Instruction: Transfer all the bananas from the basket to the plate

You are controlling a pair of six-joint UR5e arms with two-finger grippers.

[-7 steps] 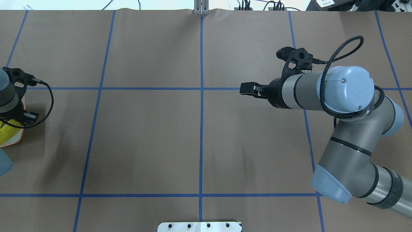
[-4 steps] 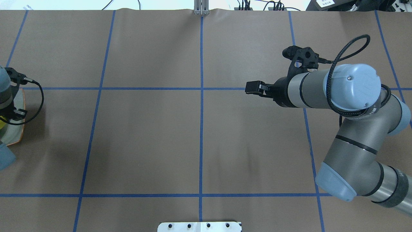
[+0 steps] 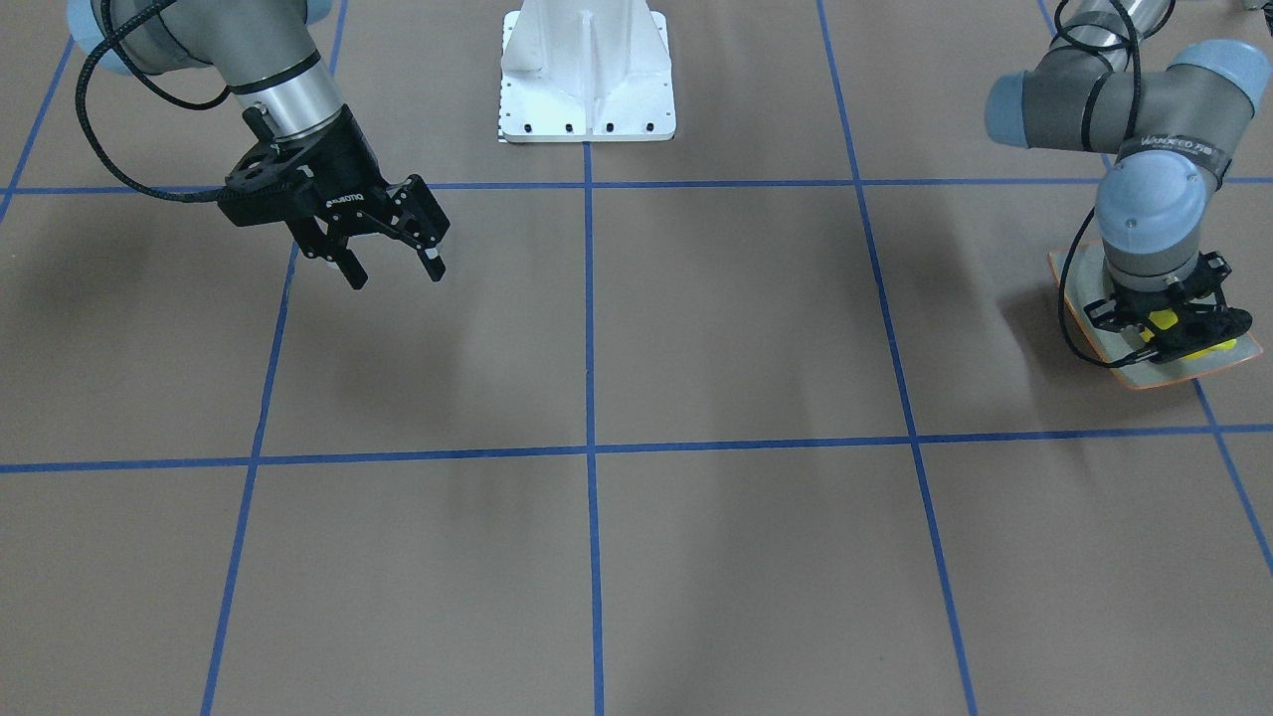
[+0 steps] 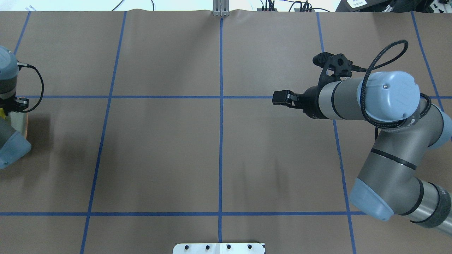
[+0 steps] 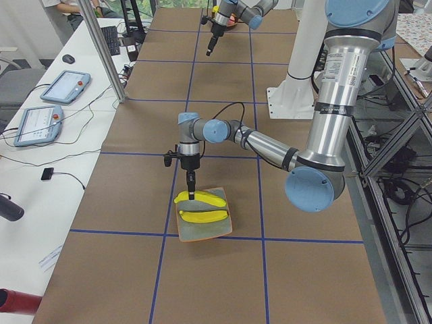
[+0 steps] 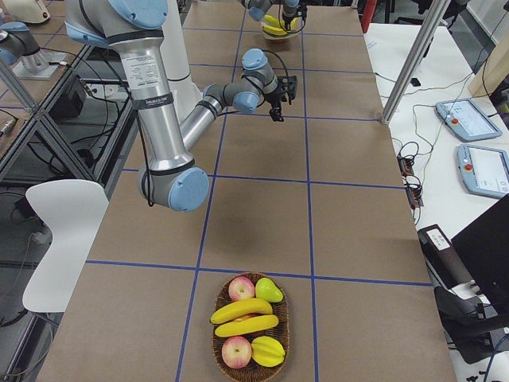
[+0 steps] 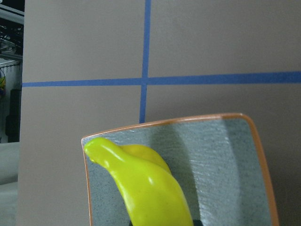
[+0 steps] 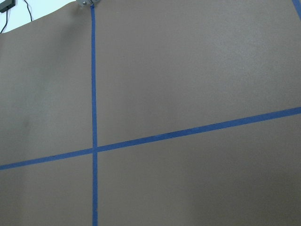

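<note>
The grey plate [image 5: 206,231] with an orange rim lies at the table's left end and holds two yellow bananas. One banana [image 5: 204,217] lies free. The other banana [image 5: 210,199] rests on the plate [image 7: 211,165] under my left gripper [image 5: 192,194], which is tilted over it and looks shut on it. That banana [image 7: 150,188] shows in the left wrist view. My right gripper [image 3: 395,276] hangs open and empty above bare table. The wicker basket [image 6: 215,344] at the far right end holds two more bananas [image 6: 241,309].
The basket also carries apples [image 6: 241,288] and a green pear [image 6: 269,290]. The white robot base [image 3: 587,70] stands at the table's near edge. A metal post [image 5: 101,47] and tablets [image 5: 64,86] are beside the table.
My left arm has shifted toward the overhead view's left edge and now covers more of the plate. My right arm has drifted a little to the right, gripper still open.
</note>
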